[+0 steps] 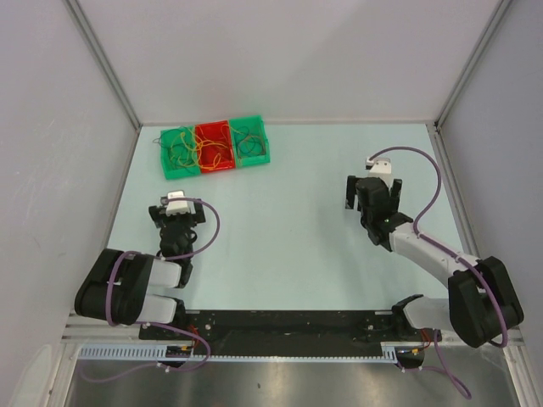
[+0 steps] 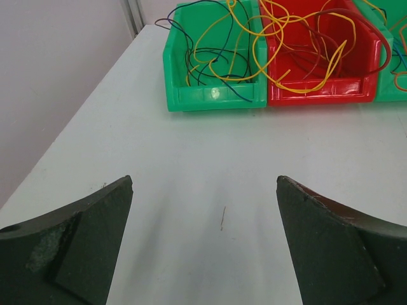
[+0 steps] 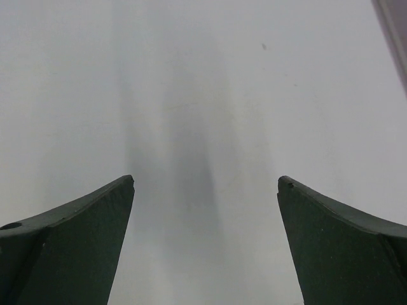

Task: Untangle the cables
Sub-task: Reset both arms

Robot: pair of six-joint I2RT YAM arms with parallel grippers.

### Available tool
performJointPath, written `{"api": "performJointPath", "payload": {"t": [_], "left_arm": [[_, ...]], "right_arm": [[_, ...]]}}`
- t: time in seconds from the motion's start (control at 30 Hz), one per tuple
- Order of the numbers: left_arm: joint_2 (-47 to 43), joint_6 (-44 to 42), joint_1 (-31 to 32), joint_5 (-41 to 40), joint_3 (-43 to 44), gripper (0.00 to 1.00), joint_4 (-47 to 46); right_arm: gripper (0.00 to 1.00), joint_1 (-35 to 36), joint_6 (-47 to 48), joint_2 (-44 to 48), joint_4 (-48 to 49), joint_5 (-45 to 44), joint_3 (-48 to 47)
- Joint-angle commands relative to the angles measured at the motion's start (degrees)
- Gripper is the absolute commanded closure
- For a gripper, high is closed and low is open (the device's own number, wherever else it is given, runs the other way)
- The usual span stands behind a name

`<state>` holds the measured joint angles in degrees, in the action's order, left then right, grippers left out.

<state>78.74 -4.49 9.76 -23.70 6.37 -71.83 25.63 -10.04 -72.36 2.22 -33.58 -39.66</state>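
The cables are thin yellow, orange, red, blue and black wires, curled in loose loops across three bins at the table's far left. In the left wrist view the cables spill over the walls between the bins. My left gripper stands open on the left side of the table, short of the bins and pointing at them. Between the open fingers of the left gripper there is only bare table. My right gripper is open over the right side of the table, far from the bins. Nothing lies between the fingers of the right gripper.
The bins stand in a row: a green bin, a red bin and another green bin. A tiny brown scrap lies on the table ahead of the left fingers. Grey walls enclose the table on three sides.
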Motion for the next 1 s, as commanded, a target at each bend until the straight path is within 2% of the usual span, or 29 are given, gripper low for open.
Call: {"api": "performJointPath", "payload": {"t": [0.0,0.13,0.2,0.27,0.43,0.53,0.6,0.67,0.7,0.73,0.77,0.83,0.9,0.97], "left_arm": [[-1.1,1.5,-0.4,1.4,1.1,0.00,-2.3],[-1.0,1.5,-0.4,1.5,1.1,0.00,-2.3],[-1.0,1.6,-0.4,1.5,1.1,0.00,-2.3],[-1.0,1.5,-0.4,1.4,1.1,0.00,-2.3],[-1.0,1.5,-0.4,1.5,1.1,0.00,-2.3],[-1.0,1.6,-0.4,1.4,1.1,0.00,-2.3],[-1.0,1.5,-0.4,1.4,1.1,0.00,-2.3],[-1.0,1.6,-0.4,1.4,1.1,0.00,-2.3],[-1.0,1.5,-0.4,1.5,1.1,0.00,-2.3],[-1.0,1.5,-0.4,1.5,1.1,0.00,-2.3],[-1.0,1.5,-0.4,1.4,1.1,0.00,-2.3],[-1.1,1.6,-0.4,1.5,1.1,0.00,-2.3],[-1.0,1.5,-0.5,1.6,1.1,0.00,-2.3],[-1.1,1.6,-0.5,1.5,1.1,0.00,-2.3]], "right_arm": [[0.00,-3.2,7.5,-0.5,6.3,-1.9,5.5],[0.01,-5.6,12.9,-1.7,25.9,3.9,13.5],[0.01,-7.1,14.2,-4.5,30.9,4.4,15.7],[0.02,-7.9,15.6,-6.8,40.0,6.9,17.7],[0.01,-9.0,21.1,-11.0,53.0,9.9,20.0],[0.02,-10.8,18.8,-9.7,52.0,11.2,21.0],[0.05,-12.3,17.7,-7.5,55.7,14.8,23.6],[0.08,-17.4,13.9,-6.6,59.6,19.1,28.5],[0.08,-20.2,12.2,-7.3,67.3,27.5,30.6],[0.01,-24.5,11.2,-13.3,75.4,32.5,32.3],[0.00,-24.8,9.2,-14.6,81.3,32.6,33.8],[0.00,-24.9,7.8,-9.2,66.4,27.5,30.5],[0.00,-24.7,6.4,-12.9,66.7,22.5,27.0],[0.00,-24.4,5.8,-11.1,59.4,21.0,24.5]]}}
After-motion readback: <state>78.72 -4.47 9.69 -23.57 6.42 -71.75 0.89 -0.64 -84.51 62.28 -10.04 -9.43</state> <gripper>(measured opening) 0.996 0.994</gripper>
